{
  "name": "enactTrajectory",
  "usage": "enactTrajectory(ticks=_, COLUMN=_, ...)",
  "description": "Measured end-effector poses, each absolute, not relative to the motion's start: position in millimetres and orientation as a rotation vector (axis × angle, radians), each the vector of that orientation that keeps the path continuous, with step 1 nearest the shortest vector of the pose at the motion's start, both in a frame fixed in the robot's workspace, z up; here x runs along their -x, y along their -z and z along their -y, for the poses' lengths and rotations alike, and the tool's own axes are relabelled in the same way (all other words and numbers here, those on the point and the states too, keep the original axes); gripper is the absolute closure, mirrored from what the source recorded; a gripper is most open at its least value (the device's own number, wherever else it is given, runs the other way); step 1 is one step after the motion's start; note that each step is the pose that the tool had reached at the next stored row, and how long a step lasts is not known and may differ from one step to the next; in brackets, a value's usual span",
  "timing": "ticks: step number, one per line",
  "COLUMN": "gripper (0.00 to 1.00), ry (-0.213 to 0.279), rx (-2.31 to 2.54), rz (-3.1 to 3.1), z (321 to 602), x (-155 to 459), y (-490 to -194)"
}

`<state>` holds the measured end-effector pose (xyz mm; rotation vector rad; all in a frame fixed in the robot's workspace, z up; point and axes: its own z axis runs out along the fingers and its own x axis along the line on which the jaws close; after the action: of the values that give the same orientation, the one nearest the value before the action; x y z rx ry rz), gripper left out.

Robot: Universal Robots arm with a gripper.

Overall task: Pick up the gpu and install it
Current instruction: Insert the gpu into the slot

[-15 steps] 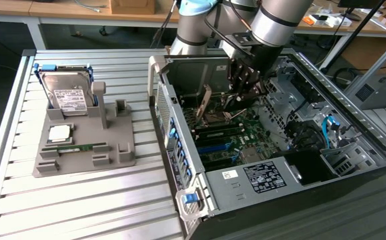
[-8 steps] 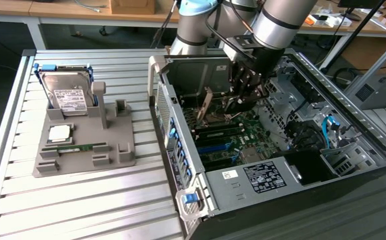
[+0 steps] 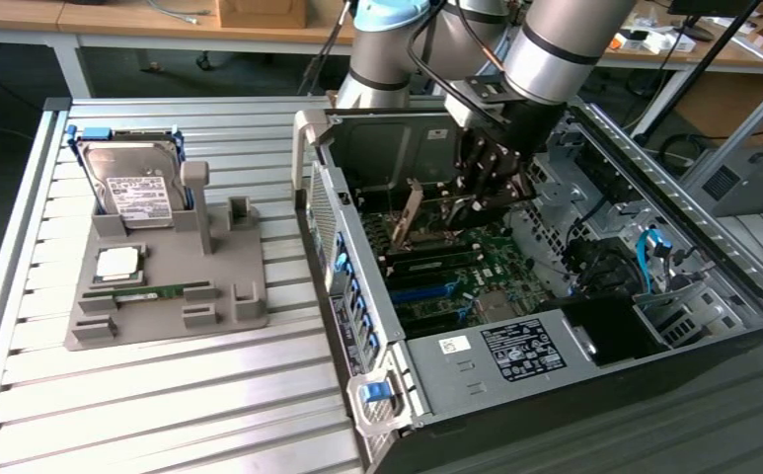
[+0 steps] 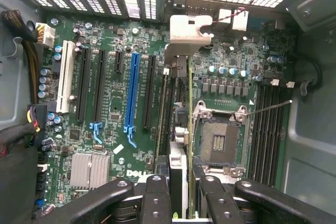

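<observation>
The gripper [image 3: 487, 202] is hanging inside the open pc case [image 3: 697, 247], jaws partway closed and pinching the gpu [image 3: 411, 212] edge-on, so it's gripping the thin card w/ its fingers [image 4: 157, 198] sitting on both sides of the board. From the wrist view the gpu [image 4: 188, 129] is running straight out from the fingers, silver bracket at the far end up by the perforated back wall of the case, and the card's standing upright over the motherboard [image 4: 105, 103]. Can't tell if the card's edge is actually sitting in a slot or just above it.

Readable stuff: "DELL" is printed in white on the motherboard [image 3: 447, 286], just beside the fingers next to a finned silver heatsink [image 4: 90, 169]. The blue slot [image 4: 132, 95] is sitting a few slots over from the card, w/ a white slot [image 4: 65, 77] further out. The empty cpu socket [image 4: 219, 140] is right beside the card on the other side. There's a black sticker [image 3: 523, 351] w/ white text on the case frame well apart from the gripper, text too small to read.

Away from the case, a grey parts holder [image 3: 157, 286] is sitting on a ribbed aluminium table [image 3: 157, 395], holding a hard drive [image 3: 133, 193] w/ a white label (unreadable), a cpu [image 3: 117, 262] and a ram stick [image 3: 147, 293]. Behind it all wooden benches [image 3: 157, 20] w/ clutter are lining the room.
</observation>
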<state>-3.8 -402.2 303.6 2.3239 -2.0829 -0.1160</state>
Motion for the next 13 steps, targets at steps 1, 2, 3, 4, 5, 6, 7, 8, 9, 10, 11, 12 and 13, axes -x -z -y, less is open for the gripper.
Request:
enactTrajectory(ticks=1, gripper=0.73, ry=0.116, rx=-2.324, rz=2.083, z=402.5, x=3.8, y=-303.6)
enactTrajectory(ticks=2, gripper=0.73, ry=0.116, rx=-2.324, rz=2.083, z=402.7, x=3.8, y=-303.5)
enactTrajectory(ticks=3, gripper=0.73, ry=0.116, rx=-2.324, rz=2.083, z=403.0, x=3.8, y=-303.5)
enactTrajectory(ticks=4, gripper=0.73, ry=0.116, rx=-2.324, rz=2.083, z=403.2, x=3.8, y=-303.5)
enactTrajectory(ticks=5, gripper=0.73, ry=0.116, rx=-2.324, rz=2.083, z=403.5, x=3.9, y=-303.4)
enactTrajectory(ticks=6, gripper=0.73, ry=0.116, rx=-2.324, rz=2.083, z=403.6, x=3.9, y=-303.4)
enactTrajectory(ticks=7, gripper=0.73, ry=0.116, rx=-2.324, rz=2.083, z=403.9, x=3.8, y=-303.3)
enactTrajectory(ticks=8, gripper=0.73, ry=0.116, rx=-2.324, rz=2.083, z=404.2, x=3.8, y=-303.3)
enactTrajectory(ticks=9, gripper=0.73, ry=0.116, rx=-2.324, rz=2.083, z=404.6, x=3.8, y=-303.2)
enactTrajectory(ticks=10, gripper=0.73, ry=0.116, rx=-2.324, rz=2.083, z=404.7, x=3.8, y=-303.2)
enactTrajectory(ticks=11, gripper=0.73, ry=0.116, rx=-2.324, rz=2.083, z=405.1, x=3.8, y=-303.1)
enactTrajectory(ticks=12, gripper=0.73, ry=0.116, rx=-2.324, rz=2.083, z=405.3, x=3.9, y=-303.1)
enactTrajectory(ticks=13, gripper=0.73, ry=0.116, rx=-2.324, rz=2.083, z=405.5, x=3.8, y=-303.0)
